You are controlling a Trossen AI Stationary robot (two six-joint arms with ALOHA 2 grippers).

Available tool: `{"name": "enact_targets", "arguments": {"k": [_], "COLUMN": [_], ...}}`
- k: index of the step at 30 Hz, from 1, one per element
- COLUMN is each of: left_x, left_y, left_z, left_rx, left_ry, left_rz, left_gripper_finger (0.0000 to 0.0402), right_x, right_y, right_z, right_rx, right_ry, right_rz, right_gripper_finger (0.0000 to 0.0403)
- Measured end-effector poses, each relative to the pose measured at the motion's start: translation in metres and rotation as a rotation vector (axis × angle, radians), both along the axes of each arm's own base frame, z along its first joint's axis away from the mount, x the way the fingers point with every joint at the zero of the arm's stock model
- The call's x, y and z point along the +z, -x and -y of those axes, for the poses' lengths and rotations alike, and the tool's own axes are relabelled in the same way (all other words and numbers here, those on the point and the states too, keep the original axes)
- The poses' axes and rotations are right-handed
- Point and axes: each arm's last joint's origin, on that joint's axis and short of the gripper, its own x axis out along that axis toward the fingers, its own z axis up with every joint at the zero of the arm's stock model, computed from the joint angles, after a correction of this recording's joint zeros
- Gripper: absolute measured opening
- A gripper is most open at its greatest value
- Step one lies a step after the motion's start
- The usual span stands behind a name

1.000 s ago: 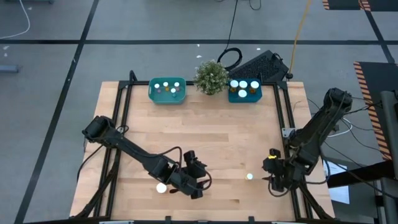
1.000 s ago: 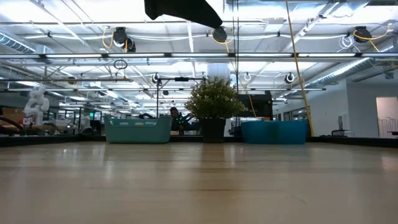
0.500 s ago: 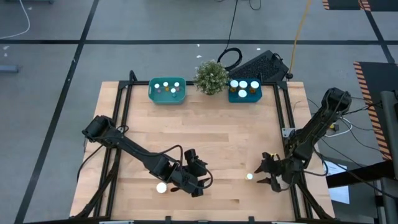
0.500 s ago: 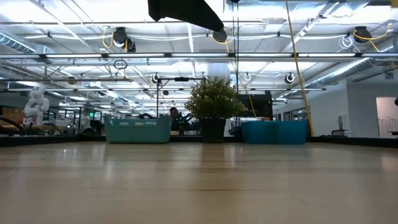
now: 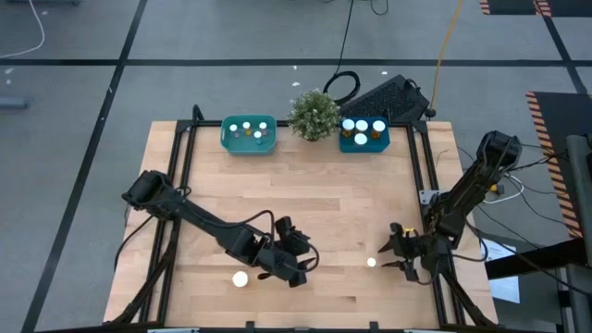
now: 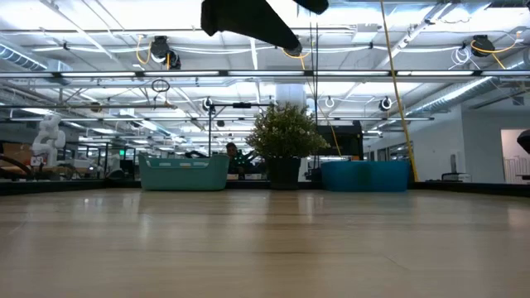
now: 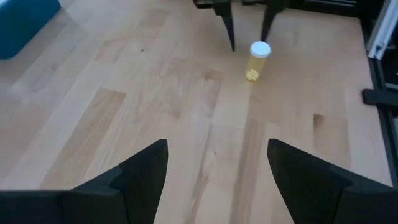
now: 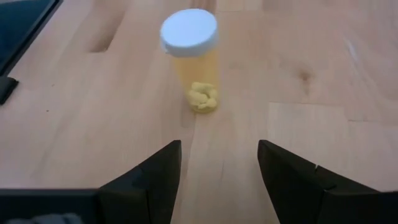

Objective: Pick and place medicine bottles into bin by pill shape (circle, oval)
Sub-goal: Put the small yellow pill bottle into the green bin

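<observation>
Approach step, by the look of it. Right gripper [image 8: 217, 168] low at the table's near right edge, fingers [image 8: 146, 180] spread wide and empty. Upright bottle [image 8: 194, 65] with white cap and small yellow pills just ahead of the fingertips, centred on the gap, not yet between them. Second bottle [image 5: 240, 278] standing behind the left gripper [image 7: 217, 165], also spread wide, empty. Next, probably: forward until the fingers flank the bottle, then close gently, without tipping it.

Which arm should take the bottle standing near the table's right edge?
Right. The right gripper is open, facing the bottle head-on and close beside it. The left gripper, also open, sits much farther off.
</observation>
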Motion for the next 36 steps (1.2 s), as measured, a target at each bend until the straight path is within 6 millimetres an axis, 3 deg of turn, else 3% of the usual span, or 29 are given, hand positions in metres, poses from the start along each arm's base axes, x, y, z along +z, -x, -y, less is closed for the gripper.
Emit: {"name": "enact_targets", "arguments": {"k": [12,36], "left_x": [0.0,0.001], "left_y": [-0.005,-0.007], "left_z": [-0.012,-0.012], "left_rx": [0.019,-0.017], "left_ry": [-0.014,-0.053], "left_rz": [-0.001,0.003], "left_gripper_finger": [0.0276,0.0276], "right_x": [-0.017,-0.039], "right_y": [-0.009,-0.022], "right_z": [-0.013,-0.025], "right_rx": [0.013,-0.019], "right_ry": [0.049,0.073], "right_rz": [0.064,0.201], "right_gripper_finger": [0.0205,0.0196]}}
